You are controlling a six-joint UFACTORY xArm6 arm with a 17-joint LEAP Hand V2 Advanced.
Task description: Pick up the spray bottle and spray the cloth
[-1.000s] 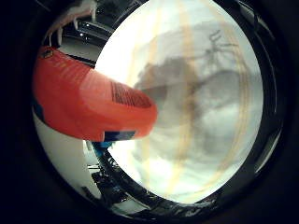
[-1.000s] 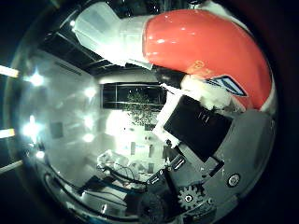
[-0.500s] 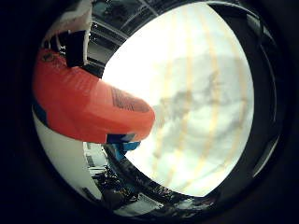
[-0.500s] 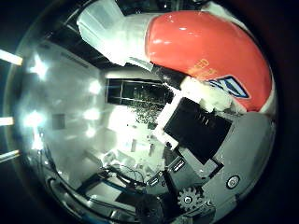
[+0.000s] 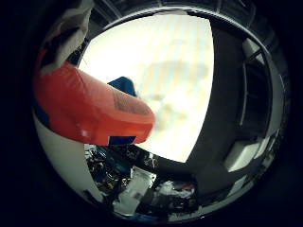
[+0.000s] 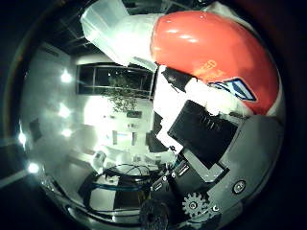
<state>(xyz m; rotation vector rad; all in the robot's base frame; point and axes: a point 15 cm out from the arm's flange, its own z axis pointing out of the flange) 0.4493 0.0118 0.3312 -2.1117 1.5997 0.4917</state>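
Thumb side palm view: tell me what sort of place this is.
Probably an indoor lab or office, at night. Ceiling lights glow along one side, a dark window shows behind a plant, and the hand holds an orange bottle close to the palm.

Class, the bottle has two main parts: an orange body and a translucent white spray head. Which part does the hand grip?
The orange body: the hand's fingers curl against it. The translucent white spray head sticks out beyond them, untouched.
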